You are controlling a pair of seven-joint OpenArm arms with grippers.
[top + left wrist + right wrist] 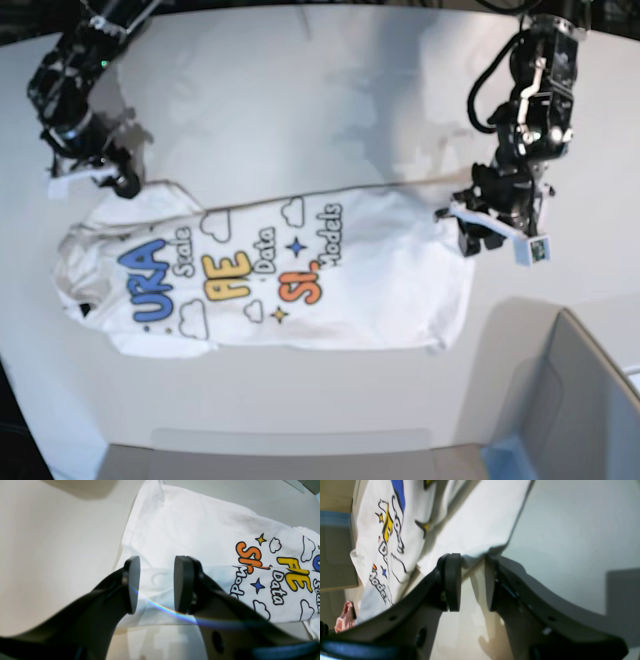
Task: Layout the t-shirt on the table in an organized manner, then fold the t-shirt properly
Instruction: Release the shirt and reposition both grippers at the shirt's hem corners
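Left wrist: black left gripper (156,585) jaws apart, empty, over hem end of white printed cloth t-shirt (190,532).
Right wrist: black right gripper (472,582) part-open, shirt edge just between pads, grip unclear.
Base: shirt mid white table (330,80), print up. Layout step; next likely smoothing, then first fold.

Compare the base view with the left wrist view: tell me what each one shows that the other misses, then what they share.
Only the base view shows the whole t-shirt spread printed side up on the table, both arms, and the right hand at the shirt's far corner.

Only the left wrist view shows the left hand close up, its two black pads apart with shirt cloth visible in the gap between them.

Both show the white shirt, its colourful print, and the table.
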